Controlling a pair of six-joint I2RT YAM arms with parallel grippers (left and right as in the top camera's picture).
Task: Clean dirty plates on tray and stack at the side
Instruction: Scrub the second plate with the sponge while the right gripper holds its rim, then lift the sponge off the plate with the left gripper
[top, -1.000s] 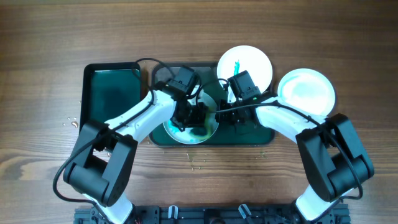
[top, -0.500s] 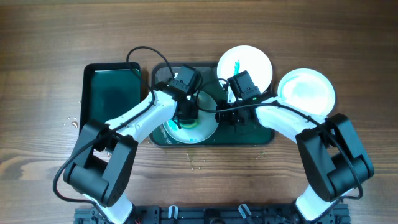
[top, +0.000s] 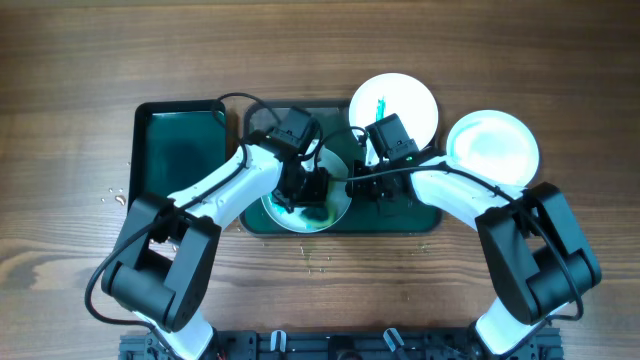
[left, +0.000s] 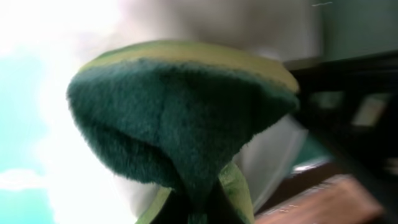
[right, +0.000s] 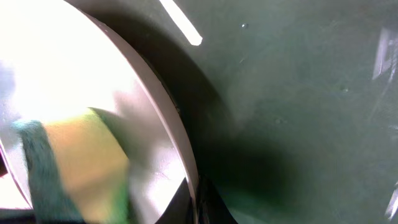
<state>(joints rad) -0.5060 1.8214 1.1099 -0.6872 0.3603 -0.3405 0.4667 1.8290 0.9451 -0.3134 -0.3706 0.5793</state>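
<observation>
In the overhead view a white plate (top: 290, 218) lies in the left half of the dark green tray (top: 420, 215). My left gripper (top: 312, 192) is shut on a green sponge (left: 180, 118) that presses on this plate's face (left: 37, 162). My right gripper (top: 355, 185) is shut on the same plate's right rim (right: 186, 162), one finger on each side of the edge. A second plate (top: 393, 105) with a green smear rests at the tray's far right edge. A third plate (top: 492, 148), plain white, sits on the table to the right of the tray.
A smaller dark green sponge tray (top: 180, 150) stands left of the big tray. Black cables (top: 240, 100) loop over the tray's far edge. Small water drops (top: 318, 262) dot the wood in front of the tray.
The left gripper carried the sponge up and left across the plate, then back down and right. The right gripper and the other two plates stayed still.
</observation>
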